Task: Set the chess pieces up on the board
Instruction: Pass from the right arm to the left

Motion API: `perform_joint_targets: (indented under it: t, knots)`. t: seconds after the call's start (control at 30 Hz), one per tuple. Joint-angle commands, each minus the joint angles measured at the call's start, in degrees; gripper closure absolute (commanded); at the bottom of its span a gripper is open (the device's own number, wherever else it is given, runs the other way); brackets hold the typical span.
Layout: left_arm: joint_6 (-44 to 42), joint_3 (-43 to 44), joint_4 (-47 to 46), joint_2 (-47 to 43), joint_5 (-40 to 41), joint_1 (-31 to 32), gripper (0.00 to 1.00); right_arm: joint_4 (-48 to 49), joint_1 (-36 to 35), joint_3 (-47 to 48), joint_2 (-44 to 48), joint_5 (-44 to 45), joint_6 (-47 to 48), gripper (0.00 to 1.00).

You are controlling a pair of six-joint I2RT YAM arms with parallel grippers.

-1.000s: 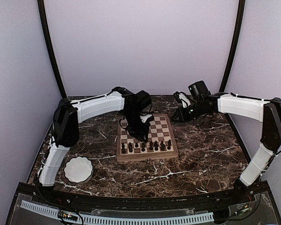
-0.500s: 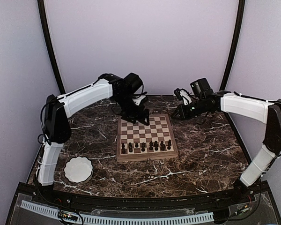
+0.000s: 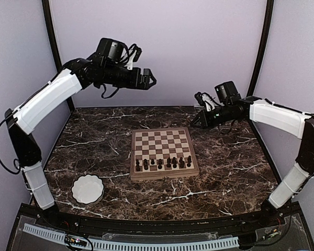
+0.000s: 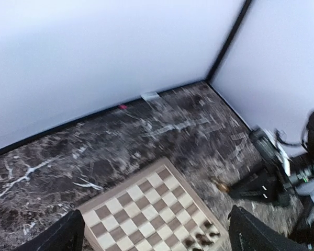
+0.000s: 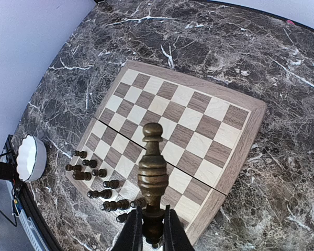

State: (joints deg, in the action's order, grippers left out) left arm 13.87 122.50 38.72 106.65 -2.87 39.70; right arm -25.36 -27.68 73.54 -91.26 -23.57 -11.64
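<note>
Since left gripper is lifting clear of the board, spread and empty, right gripper, pinching a brown chess piece beyond its far-right corner, is getting room to place; chess pieces are lining its near row.

**Where everything sits**

We find the board at the middle of the surface, with the chess pieces along its near edge. A bowl lies to the near left, well apart from the board. The right end effector hangs just beyond the board's far right corner, a held piece between its fingers. The left end effector hangs high above the far left.
</note>
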Motion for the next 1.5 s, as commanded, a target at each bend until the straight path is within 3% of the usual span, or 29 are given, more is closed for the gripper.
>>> perform_joint_targets:
  t: [0.0,0.03,0.1,0.13,0.23,0.3,0.33,0.4,0.47,0.57,0.67,1.0,1.47]
  knots:
    - [6.9,-22.5,-23.1,-12.9,14.2,-5.8,0.10,-1.1,-0.2,1.9,2.6,-2.2,0.7,0.95]
    - [6.6,-28.5,-30.9,-14.2,10.1,-7.1,0.15,-1.2,-0.3,2.0,2.5,-2.6,1.0,0.95]
    - [7.5,-31.0,-33.2,-15.3,0.3,-9.5,0.24,-0.9,-1.0,1.5,2.7,-4.1,1.8,0.95]
    - [6.7,-30.4,-31.7,-14.5,-4.8,-10.0,0.26,-0.7,-1.5,1.1,2.9,-4.7,2.4,0.95]
    - [8.5,-26.2,-20.4,-9.4,-15.5,-10.0,0.50,-0.8,-3.2,0.1,3.0,-7.8,4.9,0.95]
    - [11.9,-30.0,-21.7,-8.8,-25.8,-10.0,0.53,-1.2,-4.6,-0.5,3.0,-8.3,6.1,0.95]
    - [15.6,-32.6,-24.0,-9.2,-32.6,-10.0,0.52,-1.2,-5.0,-1.1,3.0,-8.5,6.3,0.95]
    - [23.0,-45.2,-44.6,-11.1,-43.8,-9.9,0.53,-0.9,-5.9,-2.1,3.0,-9.1,6.6,0.95]
    - [29.6,-51.1,-57.1,-11.6,-52.7,-9.8,0.56,-0.9,-7.0,-2.8,2.5,-9.3,6.9,0.95]
    - [32.4,-51.3,-58.7,-8.1,-61.6,-8.7,0.57,-1.2,-9.0,-2.6,1.3,-9.2,7.7,0.95]
    - [29.7,-49.6,-52.2,-5.6,-62.1,-7.3,0.59,-1.4,-10.7,-1.3,0.2,-9.3,8.0,0.95]
    - [36.8,-50.7,-57.8,-1.4,-64.8,-5.3,0.68,-2.6,-12.2,2.0,-2.2,-10.8,9.1,0.95]
    - [34.8,-49.1,-53.5,0.4,-63.5,-4.9,0.65,-2.4,-13.3,2.8,-2.3,-12.2,8.7,0.95]
